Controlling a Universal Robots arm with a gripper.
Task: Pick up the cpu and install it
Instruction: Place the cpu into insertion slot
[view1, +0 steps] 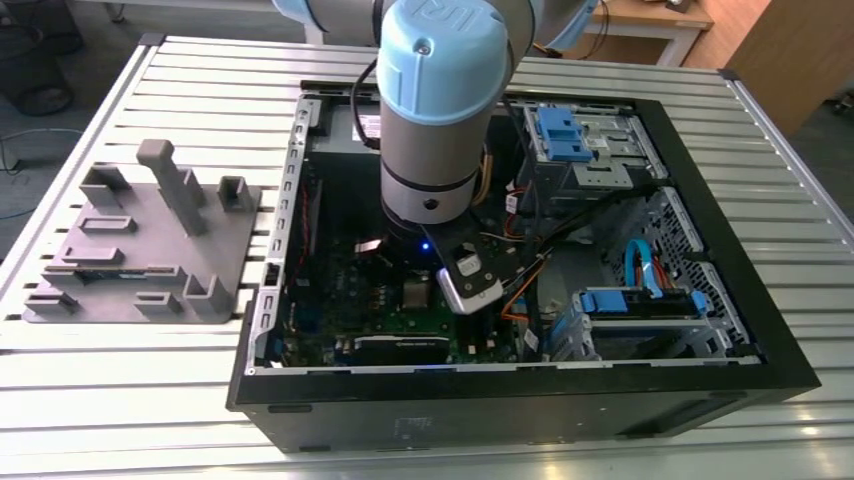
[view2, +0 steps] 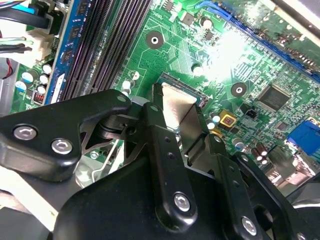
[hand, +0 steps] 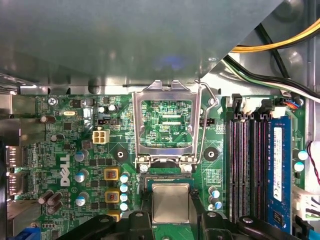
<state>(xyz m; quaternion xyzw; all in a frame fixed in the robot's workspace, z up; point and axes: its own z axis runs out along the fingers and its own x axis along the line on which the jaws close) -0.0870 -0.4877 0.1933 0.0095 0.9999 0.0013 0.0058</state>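
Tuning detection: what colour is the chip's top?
The chip top is silver-grey, clearest in the first wrist view.

Exterior view: even room light, slatted silver metal table bright, open black computer case interior dim. Second wrist view: white glare on green circuit board. First wrist view: small square silver-grey cpu dull sheen.

My table bore the computer case, tray beside it at the exterior view's left, cpu sat between the fingers of my gripper, just beside the socket frame.
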